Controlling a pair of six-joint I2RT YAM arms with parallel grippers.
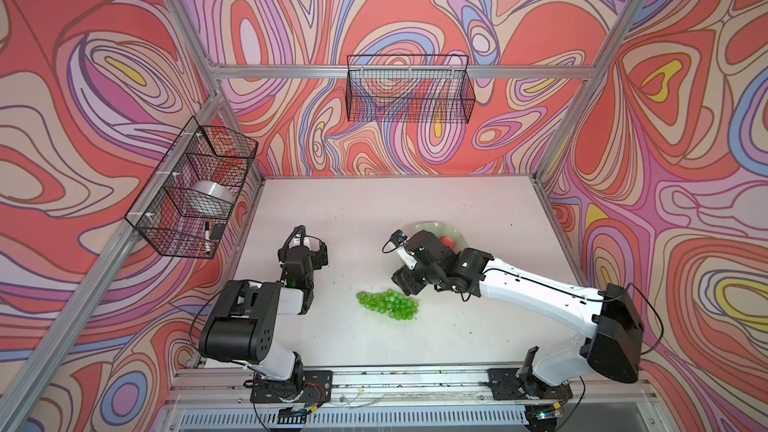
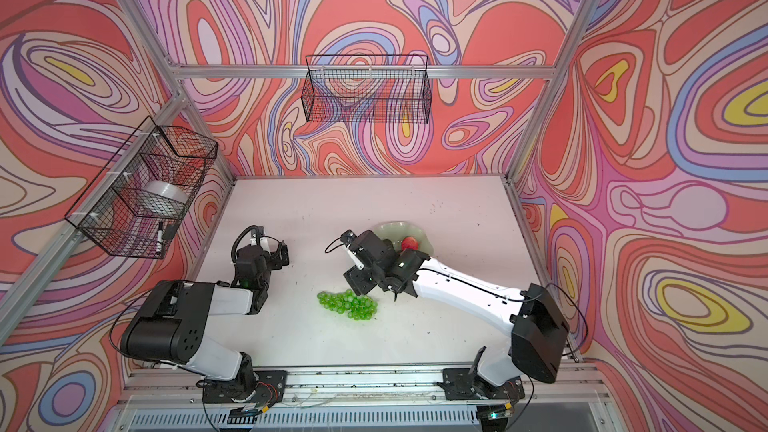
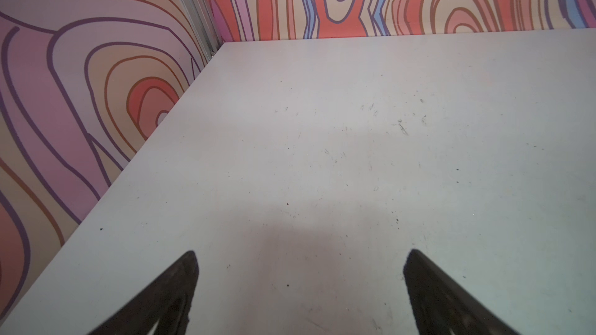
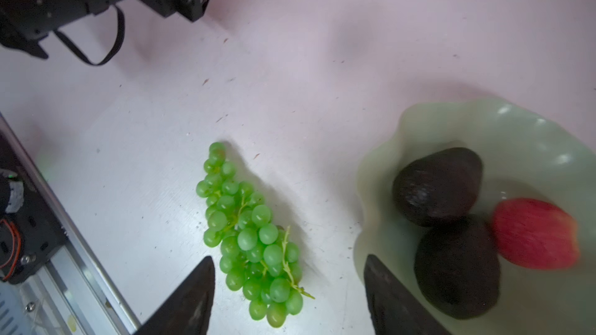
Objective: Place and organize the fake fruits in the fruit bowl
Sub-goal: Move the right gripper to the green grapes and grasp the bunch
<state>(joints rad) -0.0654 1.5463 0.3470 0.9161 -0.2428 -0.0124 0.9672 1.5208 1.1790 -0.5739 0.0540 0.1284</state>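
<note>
A bunch of bright green grapes point(image 1: 386, 305) point(image 2: 348, 305) point(image 4: 254, 240) lies on the white table, outside the fruit bowl. The pale mint fruit bowl point(image 4: 532, 130) point(image 1: 432, 226) point(image 2: 390, 228) holds two dark avocados point(image 4: 438, 185) point(image 4: 458, 269) and a red apple point(image 4: 535, 233) point(image 2: 409, 243). In both top views my right arm covers most of the bowl. My right gripper point(image 4: 290, 257) point(image 1: 405, 282) hangs open above the grapes' stem end, beside the bowl's rim, with nothing held. My left gripper point(image 3: 303, 251) point(image 1: 318, 253) stands open over bare table on the left.
A black wire basket point(image 1: 409, 89) hangs on the back wall. Another wire basket point(image 1: 195, 189) on the left wall holds a tape roll and a marker. Patterned walls close in three sides, and an aluminium rail point(image 1: 415, 380) carrying both arm bases runs along the front.
</note>
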